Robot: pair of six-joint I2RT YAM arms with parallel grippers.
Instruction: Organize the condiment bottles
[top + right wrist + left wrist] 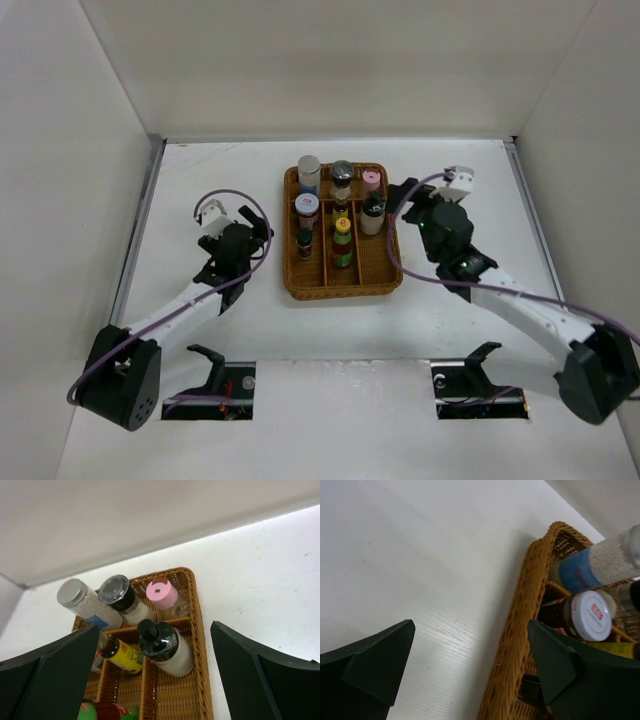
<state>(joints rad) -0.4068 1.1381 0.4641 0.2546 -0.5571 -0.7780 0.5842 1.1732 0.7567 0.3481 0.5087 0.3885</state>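
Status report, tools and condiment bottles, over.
Left tool open, empty, beside wicker tray. Right tool open above black-capped bottle. Condiment bottles all in tray. No obstruction seen.

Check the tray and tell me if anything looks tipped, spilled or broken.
Nothing stands out. All the bottles sit inside the wicker tray, none fallen over as far as the overhead view shows, and no spill shows on the table.

Open table beside tray thick with bottles

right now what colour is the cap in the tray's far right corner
The cap is pink, clearest in the right wrist view.
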